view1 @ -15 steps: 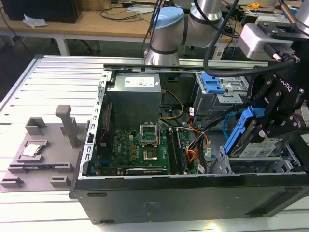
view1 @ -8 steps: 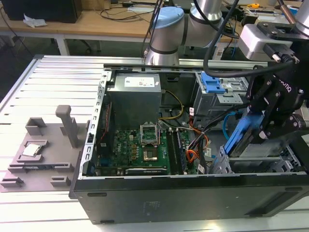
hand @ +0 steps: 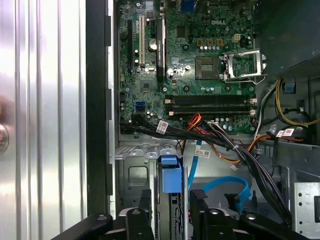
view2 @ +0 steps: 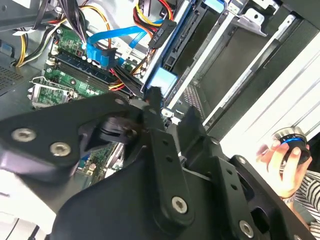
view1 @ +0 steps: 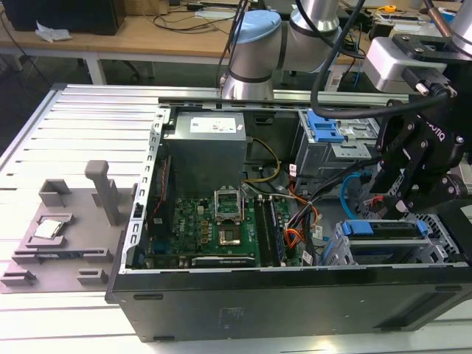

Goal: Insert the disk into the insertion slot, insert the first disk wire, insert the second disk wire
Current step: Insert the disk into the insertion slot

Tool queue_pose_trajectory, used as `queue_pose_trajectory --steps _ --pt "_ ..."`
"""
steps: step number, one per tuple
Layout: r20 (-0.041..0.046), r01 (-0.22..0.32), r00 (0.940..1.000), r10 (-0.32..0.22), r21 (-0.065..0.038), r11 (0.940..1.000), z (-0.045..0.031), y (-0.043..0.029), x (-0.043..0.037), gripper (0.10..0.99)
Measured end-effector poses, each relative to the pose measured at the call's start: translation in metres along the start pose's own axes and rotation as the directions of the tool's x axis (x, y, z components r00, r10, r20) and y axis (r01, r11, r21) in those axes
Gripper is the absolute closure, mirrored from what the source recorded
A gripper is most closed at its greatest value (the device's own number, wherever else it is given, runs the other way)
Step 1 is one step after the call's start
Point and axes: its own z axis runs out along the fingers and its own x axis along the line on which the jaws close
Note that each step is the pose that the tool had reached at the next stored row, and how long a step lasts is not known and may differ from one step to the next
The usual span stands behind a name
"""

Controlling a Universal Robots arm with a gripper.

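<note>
My gripper (hand: 171, 201) stands with its jaws apart, one black finger (hand: 198, 200) on each side of the blue end of the disk (hand: 169, 177). In the first wrist view I see a gap between the caddy and one finger, so I read it as not clamped on anything. The disk sits in the insertion slot (view1: 436, 249), the silver cage at the exterior view's right end of the open computer case (view1: 295, 304), with its blue frame showing at the cage's top.

The second disk wire (hand: 226, 183) curls in a light blue loop just beside the cage, near one finger; I cannot tell whether its plug is seated. The first disk wire (hand: 220, 154) runs orange-red among the black cable bundle (hand: 250, 165) between the cage and the motherboard (hand: 200, 50); its end is hidden from me.

In the second wrist view a person's hand (view2: 280, 160) holds a round thing with a blue ring (view2: 290, 137) outside the case. At the exterior view's left a grey fixture plate (view1: 66, 236) lies on the ribbed metal table (view1: 96, 110), right beside the case.
</note>
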Motion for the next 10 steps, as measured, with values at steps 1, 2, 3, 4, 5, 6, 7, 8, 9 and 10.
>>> queue_pose_trajectory --steps 1,2,3,4,5,6,7,8,9,10 --pt "0.0 0.0 1.0 0.0 0.0 1.0 0.0 0.0 0.0 0.725" --pt "0.0 0.0 1.0 0.0 0.0 1.0 0.0001 0.0 0.0 0.847" --pt "0.0 0.0 1.0 0.0 0.0 1.0 0.0001 0.0 0.0 0.906" --pt "0.0 0.0 1.0 0.0 0.0 1.0 0.0002 0.0 0.0 0.906" --pt "0.0 0.0 1.0 0.0 0.0 1.0 0.0002 0.0 0.0 0.969" --pt "0.0 0.0 1.0 0.0 0.0 1.0 0.0002 0.0 0.0 0.98" --pt "0.0 0.0 1.0 0.0 0.0 1.0 0.0003 0.0 0.0 0.98" --pt "0.0 0.0 1.0 0.0 0.0 1.0 0.0003 0.0 0.0 0.98" --pt "0.0 0.0 1.0 0.0 0.0 1.0 0.0004 0.0 0.0 0.98" --pt "0.0001 0.0 1.0 0.0 0.0 1.0 0.0004 0.0 0.0 0.98"
